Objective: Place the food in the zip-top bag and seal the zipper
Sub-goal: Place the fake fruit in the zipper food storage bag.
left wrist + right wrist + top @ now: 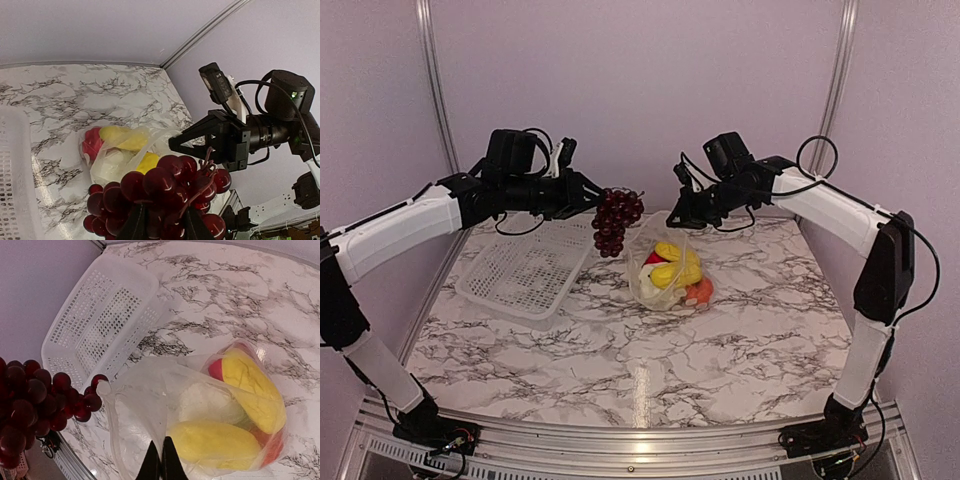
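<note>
white perforated basket point(525, 272) on marble table point(720, 350)

Near tabletop point(650, 370) gives passage; basket point(525, 272) at left, bag point(672, 272) mid-table obstruct.

Nothing could be read in any view: no word, label, brand or number on the zip-top bag point(670, 285), the white basket point(525, 275) or the marbled bench point(650, 360) (one small green light point(292, 94) glowed on a dark housing, unmarked).

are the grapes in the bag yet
Out: the grape bunch hangs from the left gripper, beside the zip-top bag, not inside it.
</note>
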Controlling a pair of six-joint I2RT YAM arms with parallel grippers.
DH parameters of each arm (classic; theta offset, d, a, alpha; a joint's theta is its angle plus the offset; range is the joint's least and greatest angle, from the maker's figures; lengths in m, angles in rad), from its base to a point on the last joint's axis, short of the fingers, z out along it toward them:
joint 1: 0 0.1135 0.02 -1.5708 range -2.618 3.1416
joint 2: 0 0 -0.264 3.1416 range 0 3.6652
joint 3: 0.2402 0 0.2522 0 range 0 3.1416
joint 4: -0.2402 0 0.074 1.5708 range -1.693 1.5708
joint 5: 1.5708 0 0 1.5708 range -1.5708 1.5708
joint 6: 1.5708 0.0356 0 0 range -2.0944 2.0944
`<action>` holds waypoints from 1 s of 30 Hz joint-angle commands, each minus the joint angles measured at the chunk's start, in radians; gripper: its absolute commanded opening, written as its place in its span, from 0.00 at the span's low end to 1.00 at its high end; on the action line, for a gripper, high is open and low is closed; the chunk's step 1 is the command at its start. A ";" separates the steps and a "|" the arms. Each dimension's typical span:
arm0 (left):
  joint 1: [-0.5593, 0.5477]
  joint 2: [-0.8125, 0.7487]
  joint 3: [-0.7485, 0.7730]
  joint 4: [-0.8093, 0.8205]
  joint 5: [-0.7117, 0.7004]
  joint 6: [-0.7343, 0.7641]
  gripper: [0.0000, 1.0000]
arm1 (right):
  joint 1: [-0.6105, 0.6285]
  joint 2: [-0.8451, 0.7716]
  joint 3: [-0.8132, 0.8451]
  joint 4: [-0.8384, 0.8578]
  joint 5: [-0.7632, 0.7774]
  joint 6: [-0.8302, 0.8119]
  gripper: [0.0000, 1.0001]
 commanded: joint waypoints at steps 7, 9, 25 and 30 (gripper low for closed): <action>-0.088 0.001 -0.026 0.391 0.131 -0.139 0.24 | 0.008 0.022 0.043 0.012 -0.018 0.032 0.00; -0.098 0.006 -0.049 0.450 0.144 -0.158 0.24 | 0.009 0.023 0.051 0.013 -0.025 0.039 0.00; -0.104 0.242 -0.160 0.771 0.110 -0.303 0.23 | 0.008 -0.023 0.079 0.014 -0.073 0.106 0.00; -0.118 0.309 -0.120 0.656 0.032 -0.267 0.22 | 0.009 -0.048 0.034 0.041 -0.077 0.126 0.00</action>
